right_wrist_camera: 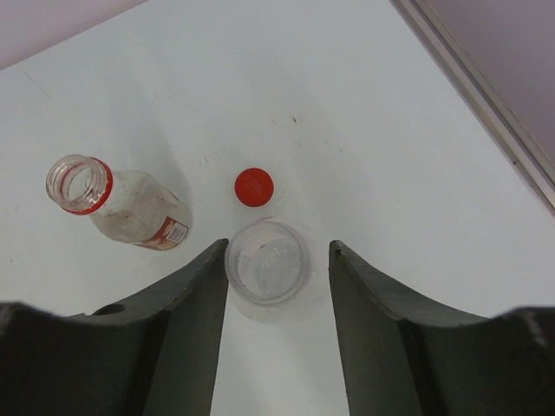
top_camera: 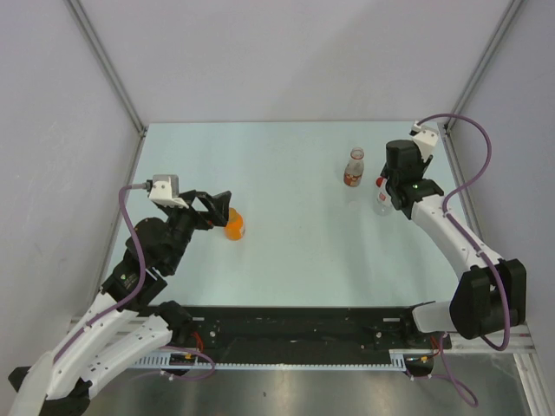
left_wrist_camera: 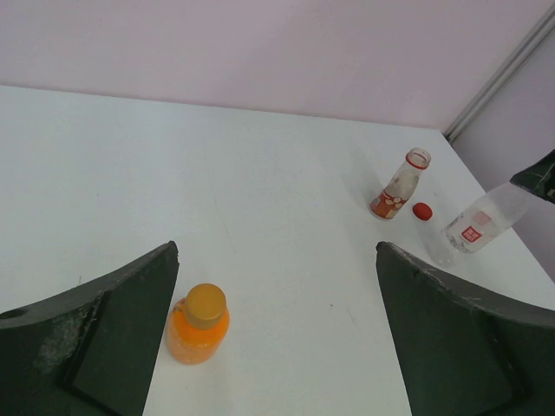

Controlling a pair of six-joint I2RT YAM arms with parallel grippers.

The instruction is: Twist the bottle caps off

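Progress shows in the red cap (right_wrist_camera: 254, 186), lying loose on the right half of the table beside the uncapped labelled bottle (right_wrist_camera: 113, 204). The right gripper (right_wrist_camera: 277, 251) straddles the clear bottle (right_wrist_camera: 266, 260), jaws apart, probably to steady it. The left gripper (left_wrist_camera: 277, 251) gapes above the orange bottle (left_wrist_camera: 198, 334), lower left, with its orange cap (left_wrist_camera: 206, 303) on.

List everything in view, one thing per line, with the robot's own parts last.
orange bottle: 1, orange-filled, standing on the left half of the table below the left gripper's fingers
orange cap: 1, orange, on the orange bottle
labelled bottle: 1, clear with a reddish band, mouth open, on the right half of the table
red cap: 1, red, loose on the table between the labelled and clear bottles
clear bottle: 1, clear, between the right gripper's fingers; cannot tell whether it is capped
table: 1, pale
left gripper: 1, dark, open wide
right gripper: 1, dark, open astride the clear bottle
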